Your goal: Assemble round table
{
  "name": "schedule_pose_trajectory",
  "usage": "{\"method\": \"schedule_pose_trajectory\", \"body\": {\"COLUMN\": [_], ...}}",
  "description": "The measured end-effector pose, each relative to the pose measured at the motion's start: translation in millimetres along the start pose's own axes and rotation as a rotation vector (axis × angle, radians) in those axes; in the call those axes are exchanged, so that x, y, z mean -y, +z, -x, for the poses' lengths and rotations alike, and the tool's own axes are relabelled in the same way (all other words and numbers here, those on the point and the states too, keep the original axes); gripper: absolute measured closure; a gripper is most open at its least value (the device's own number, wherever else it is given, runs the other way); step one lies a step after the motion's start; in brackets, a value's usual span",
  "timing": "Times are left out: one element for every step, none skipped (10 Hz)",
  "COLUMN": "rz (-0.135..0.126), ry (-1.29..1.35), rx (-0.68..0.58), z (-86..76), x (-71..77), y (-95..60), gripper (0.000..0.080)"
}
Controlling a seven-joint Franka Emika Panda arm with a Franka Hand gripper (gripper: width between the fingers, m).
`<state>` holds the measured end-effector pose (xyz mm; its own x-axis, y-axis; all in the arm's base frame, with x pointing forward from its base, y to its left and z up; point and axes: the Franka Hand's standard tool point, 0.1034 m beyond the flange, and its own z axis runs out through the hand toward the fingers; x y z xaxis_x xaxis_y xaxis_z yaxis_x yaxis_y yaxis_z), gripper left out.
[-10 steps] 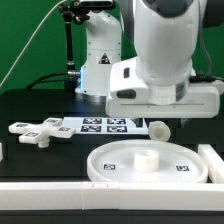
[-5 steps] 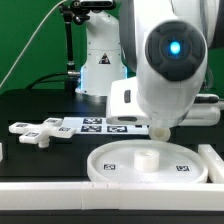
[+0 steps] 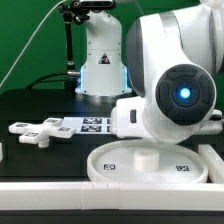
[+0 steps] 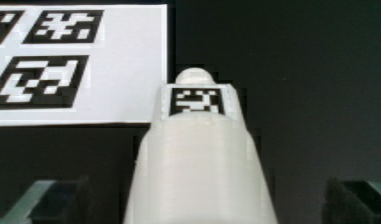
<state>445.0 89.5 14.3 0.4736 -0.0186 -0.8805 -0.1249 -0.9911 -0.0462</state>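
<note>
Over the last half second the arm (image 3: 175,95) has dropped and swung toward the exterior view's right. Its blue-lit joint now hangs low over the bench (image 3: 40,105), and its bulk covers the spot past the marker board's end where the short leg showed before. In the exterior view, the marker board (image 3: 93,124) shows two rows of square black-and-white tags. Smaller tags of the same kind sit on the cross-shaped foot (image 3: 35,130) and on the round disc (image 3: 120,152), either side of its central hub (image 3: 146,156). The bench is matt black; behind it stand a white robot base (image 3: 98,60) glowing blue, a black stand (image 3: 68,45) and a green backdrop (image 3: 25,30). A long white bar (image 3: 60,190) edges the front with the disc just inside it, and another bar (image 3: 213,158) edges the exterior view's right, close to the disc's rim. Open black bench lies between the foot and the front bar on the exterior view's left. The hand is hidden here behind the arm. In the wrist view, the leg (image 4: 196,160) is a white cylinder running lengthways between the two fingers (image 4: 45,200). It carries one square tag near its far end, just beside the marker board's corner. The hand (image 4: 197,200) is spread wide, both fingers clear of the leg, with dark bench showing on each side.
</note>
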Motion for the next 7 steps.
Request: {"method": "schedule_pose_trajectory", "body": {"rz": [0.003, 0.009, 0.011, 0.011, 0.01, 0.01, 0.011], "ry": [0.002, 0.002, 0.002, 0.001, -0.002, -0.005, -0.007], "rx": [0.002, 0.007, 0.012, 0.014, 0.014, 0.014, 0.014], "z": [-1.1, -0.8, -0.5, -0.7, -0.9, -1.0, -1.0], "x": [1.0, 2.7, 2.7, 1.8, 1.5, 1.5, 1.9], "y": [5.2, 9.7, 12.4, 13.2, 13.3, 13.3, 13.4], "gripper": [0.0151, 0.0151, 0.0151, 0.0151, 0.0274, 0.0396, 0.0393]}}
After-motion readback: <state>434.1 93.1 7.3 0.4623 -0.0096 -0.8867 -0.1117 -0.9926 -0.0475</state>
